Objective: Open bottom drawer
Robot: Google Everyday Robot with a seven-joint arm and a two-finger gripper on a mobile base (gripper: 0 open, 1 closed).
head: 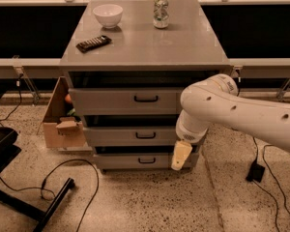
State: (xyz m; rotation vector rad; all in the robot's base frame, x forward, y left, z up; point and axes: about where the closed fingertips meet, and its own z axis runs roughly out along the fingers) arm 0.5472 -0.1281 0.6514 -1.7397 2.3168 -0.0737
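The bottom drawer (pixel 130 160) is the lowest grey front of the cabinet, with a small black bar handle (pixel 146 160) at its centre; it looks closed or nearly so. My white arm reaches in from the right and bends down in front of the cabinet's right side. My gripper (pixel 181 155) is the cream-coloured tip hanging over the right end of the bottom drawer front, to the right of the handle and apart from it.
The middle drawer (pixel 135 136) and top drawer (pixel 130 100) sit above. On the cabinet top are a white bowl (pixel 108 15), a can (pixel 160 11) and a dark snack bar. A cardboard box (pixel 63 120) stands left; cables and a chair base (pixel 38 202) lie on the floor.
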